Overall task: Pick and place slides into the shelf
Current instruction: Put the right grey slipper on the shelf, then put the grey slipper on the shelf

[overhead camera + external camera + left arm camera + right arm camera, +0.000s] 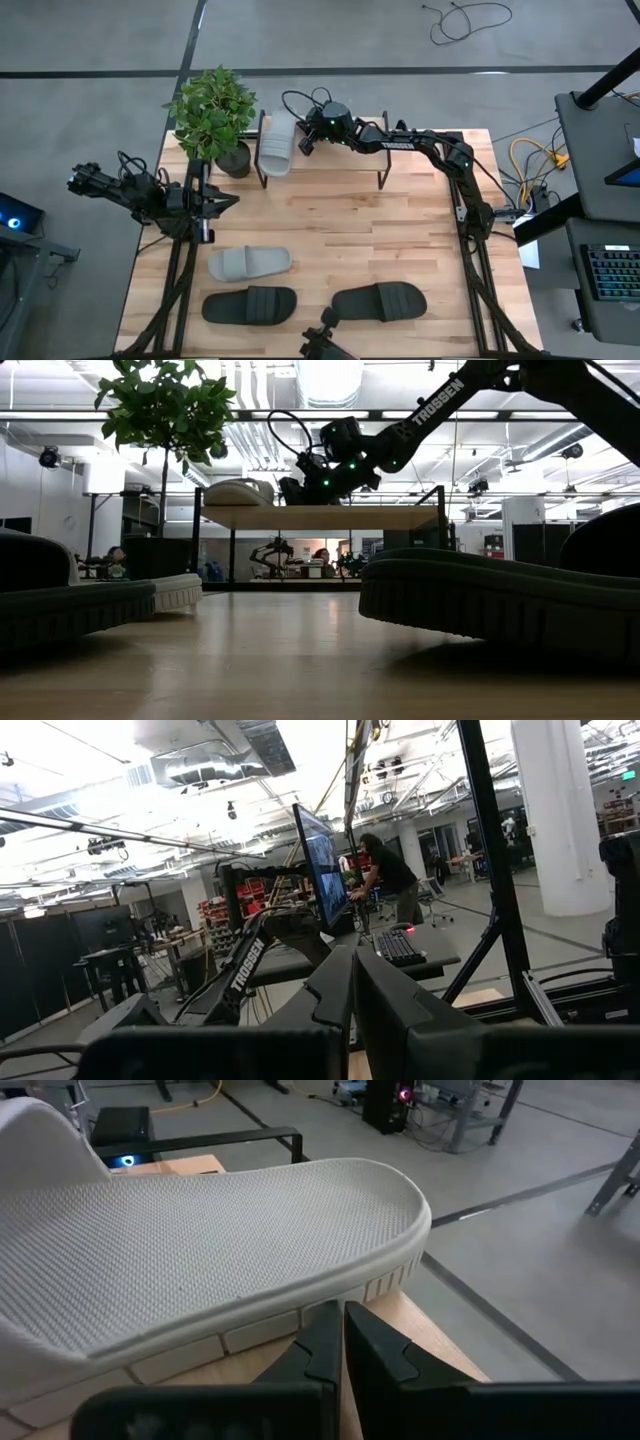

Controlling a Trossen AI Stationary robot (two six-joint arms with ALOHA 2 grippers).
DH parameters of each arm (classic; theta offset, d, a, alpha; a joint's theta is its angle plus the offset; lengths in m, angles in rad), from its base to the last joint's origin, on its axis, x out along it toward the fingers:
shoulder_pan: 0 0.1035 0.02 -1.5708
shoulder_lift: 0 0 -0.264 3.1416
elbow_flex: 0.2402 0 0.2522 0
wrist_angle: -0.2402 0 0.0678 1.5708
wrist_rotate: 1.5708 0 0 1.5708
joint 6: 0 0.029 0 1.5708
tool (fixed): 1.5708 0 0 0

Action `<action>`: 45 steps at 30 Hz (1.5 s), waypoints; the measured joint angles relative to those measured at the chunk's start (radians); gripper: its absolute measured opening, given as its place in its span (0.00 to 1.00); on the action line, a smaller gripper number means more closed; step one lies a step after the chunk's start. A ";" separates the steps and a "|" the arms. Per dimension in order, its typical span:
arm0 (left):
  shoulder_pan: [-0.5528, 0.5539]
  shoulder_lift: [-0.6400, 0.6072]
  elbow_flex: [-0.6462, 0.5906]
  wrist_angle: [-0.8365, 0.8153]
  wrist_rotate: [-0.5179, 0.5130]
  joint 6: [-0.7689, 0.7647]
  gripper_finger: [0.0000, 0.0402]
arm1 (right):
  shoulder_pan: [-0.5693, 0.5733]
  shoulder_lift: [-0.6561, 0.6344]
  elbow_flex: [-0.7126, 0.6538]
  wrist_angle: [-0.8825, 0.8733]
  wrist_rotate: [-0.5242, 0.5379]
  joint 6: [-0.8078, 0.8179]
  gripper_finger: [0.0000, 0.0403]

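One light grey slide [277, 145] lies sole-down on the shelf [320, 517] at the table's far edge, toward the shelf's left end. My right gripper [340, 1325] is shut and stands level at that slide's right side. On the near part of the table lie another light grey slide [250, 263] and two black slides [250, 304] [380, 301]. My left gripper [228, 200] is shut on nothing and held up at the table's left side. My right gripper's shut fingertips [325, 1320] meet the side wall of the grey slide's sole [330, 1302], between its middle and its heel end. They come level from the table's right, pointing across the slide. The slide lies flat on the shelf board [440, 1350].
A potted plant [212, 115] stands at the far left corner, just left of the shelf. The shelf board to the right of the grey slide is bare. Beyond the table are desks, monitors and a person.
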 joint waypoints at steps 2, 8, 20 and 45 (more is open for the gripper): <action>0.000 0.000 -0.001 0.000 0.000 0.000 0.00 | -0.001 0.000 0.000 -0.004 0.001 -0.002 0.02; 0.000 -0.004 -0.009 0.000 0.000 0.000 0.00 | -0.010 -0.051 0.000 -0.097 0.012 -0.026 0.02; 0.000 -0.009 -0.011 0.000 0.000 0.000 0.00 | 0.116 -0.326 0.000 -0.451 -0.183 -0.071 0.02; 0.000 0.004 -0.027 0.008 0.000 -0.002 0.00 | 0.548 -0.979 -0.808 0.019 -0.035 -0.139 0.02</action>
